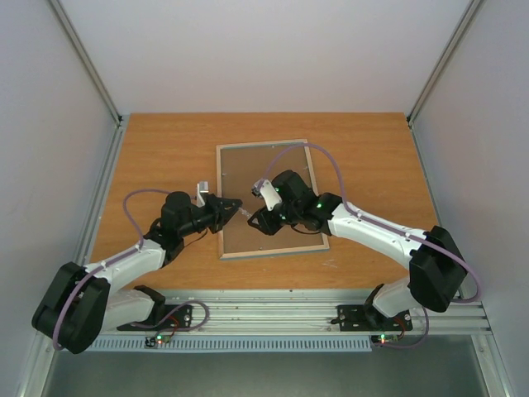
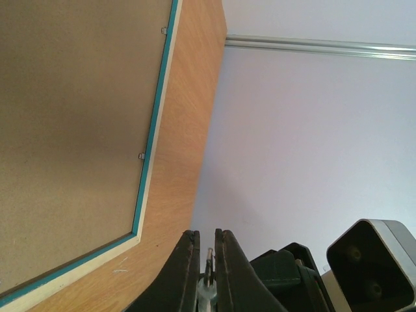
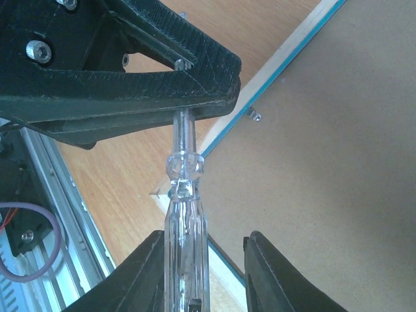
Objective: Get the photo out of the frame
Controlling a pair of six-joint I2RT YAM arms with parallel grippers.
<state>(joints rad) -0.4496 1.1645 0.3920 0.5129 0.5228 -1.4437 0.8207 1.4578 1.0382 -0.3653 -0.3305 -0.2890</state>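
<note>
The frame (image 1: pixel 273 251) lies face-down near the middle of the table (image 1: pixel 165 157), w/ its brown backing board (image 1: pixel 248 169) facing up and filling the opening. The photo can't be seen from any view, as the board covers that side. In the left wrist view the frame's thin turquoise strip and pale wood edge run along the board's border, w/ two small metal clips (image 2: pixel 141 156) sitting on that border. Both arms meet over the frame's near-left part. The left end effector (image 1: pixel 237 210) comes in from the left, at the frame's left edge. Its fingers (image 2: pixel 185 260) are pressed nearly together on the thin metal shaft of a screwdriver (image 3: pixel 185 221), the shaft showing as a sliver in the narrow gap. The right end effector (image 1: pixel 258 220) sits over the board, close up against the left one. In the right wrist view its fingers are spread, w/ the clear plastic handle standing between them. The handle is up against one finger, w/ an open gap to the other, so no pinch on that side. Same view shows the shaft running from the handle up into the left arm's black fingers, above the frame's left edge and just beside another clip. Can't tell whether the screwdriver tip touches anything, since the fingers hide it.
</note>
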